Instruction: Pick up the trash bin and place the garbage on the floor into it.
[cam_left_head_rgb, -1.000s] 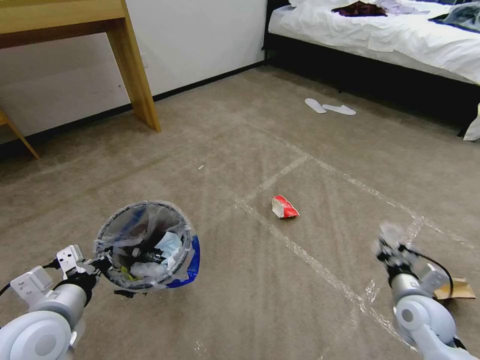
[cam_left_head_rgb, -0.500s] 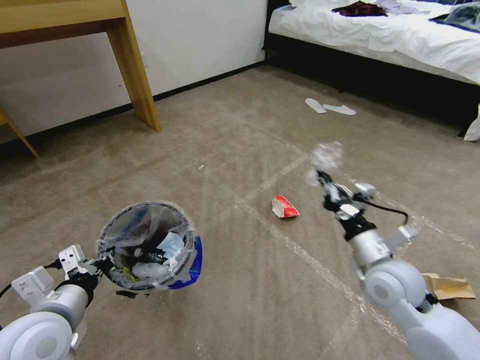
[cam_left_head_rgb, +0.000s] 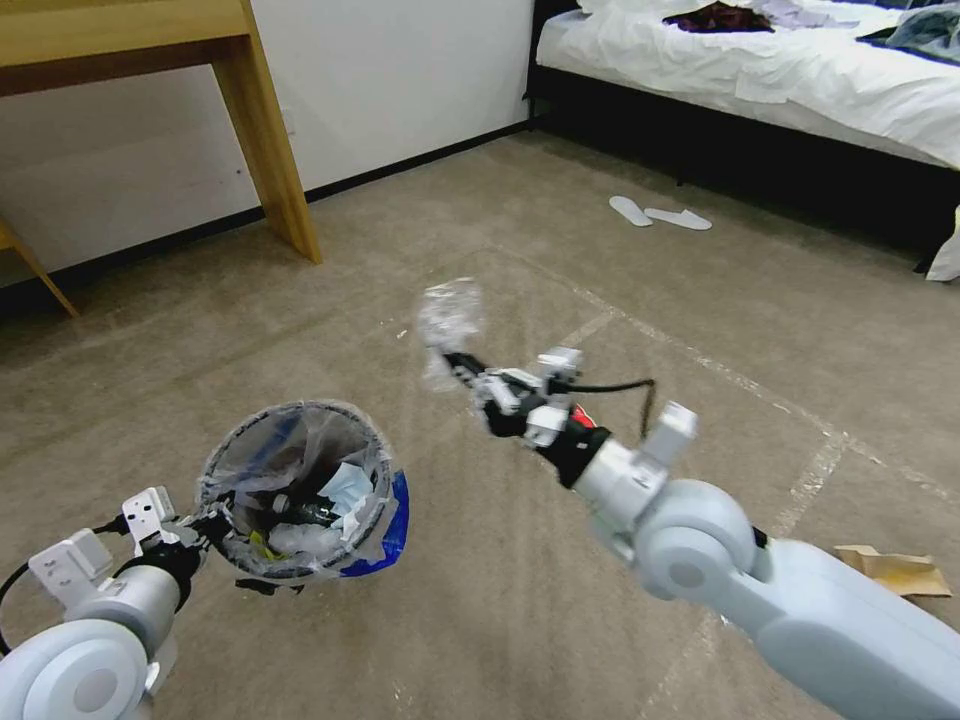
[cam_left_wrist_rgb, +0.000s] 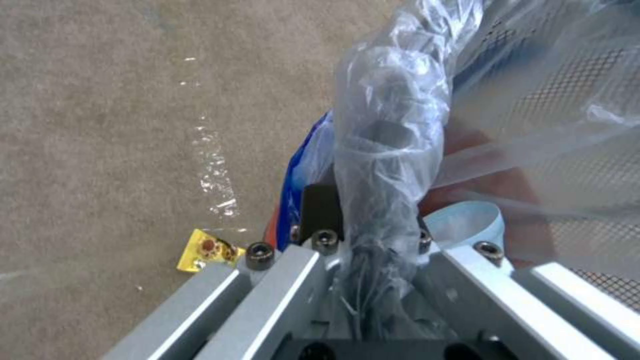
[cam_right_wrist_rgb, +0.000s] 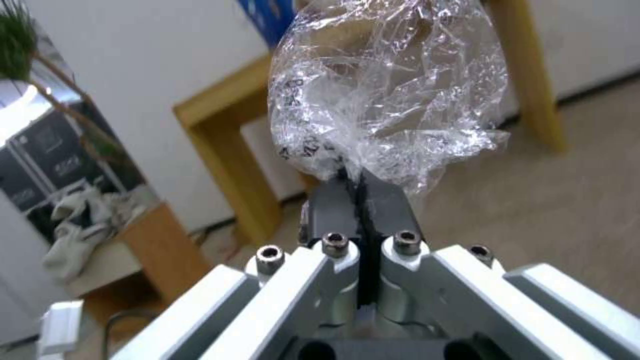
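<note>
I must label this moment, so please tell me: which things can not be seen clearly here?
- Red-white carton, head view: mostly hidden behind the right gripper.
- Left gripper, left wrist view: fingertips wrapped by the trash bin liner.
- Brown paper bag, head view: partly covered by the right arm.
- Clear wrapper, right wrist view: print unreadable.

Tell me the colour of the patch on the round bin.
Blue patch, clearest in the head view.

We note 2 arms with rounded pale grey-white joint housings and silver cylindrical wrists. A black cable loops along each wrist, beside small white bracket blocks. The left gripper (cam_left_head_rgb: 205, 527) and right gripper (cam_left_head_rgb: 462, 365) have brushed aluminium frames fastened with black socket-head screws, and the right gripper's fingers (cam_right_wrist_rgb: 380, 205) are flat and black.
</note>
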